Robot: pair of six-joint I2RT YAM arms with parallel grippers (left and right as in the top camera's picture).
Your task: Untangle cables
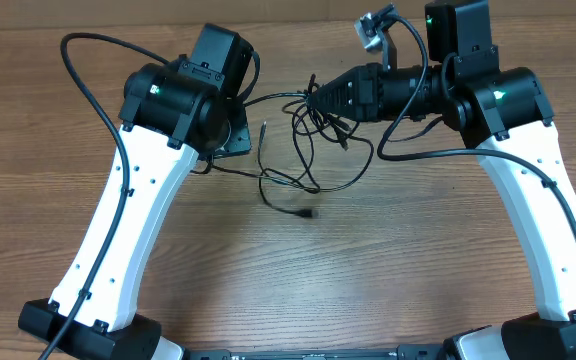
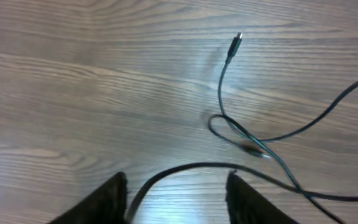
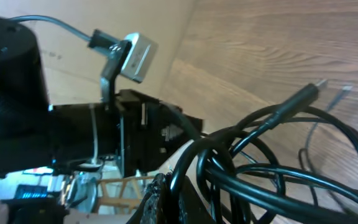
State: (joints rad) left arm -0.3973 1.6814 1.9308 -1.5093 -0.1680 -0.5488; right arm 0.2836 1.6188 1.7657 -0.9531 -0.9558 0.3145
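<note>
The cables (image 1: pixel 313 150) are thin black cords hanging tangled from my right gripper above mid-table, with one plug end (image 1: pixel 311 213) toward the front and another (image 1: pixel 264 127) near the left arm. My right gripper (image 1: pixel 315 100) is shut on the knotted part of the bundle; in the right wrist view the cables (image 3: pixel 278 177) fan out from its closed jaws (image 3: pixel 191 190). My left gripper (image 2: pixel 176 180) is open well above the table, and one cable strand (image 2: pixel 185 169) runs loose between its fingers (image 2: pixel 112 199). A further strand loops (image 2: pixel 229 127) up to a plug (image 2: pixel 236 42).
The wooden table (image 1: pixel 418 270) carries both white arms. The left arm's black wrist (image 1: pixel 183 95) sits close to the left side of the tangle. Thicker arm cables (image 1: pixel 88 70) arc over the table at the far left and beside the right arm (image 1: pixel 508 150).
</note>
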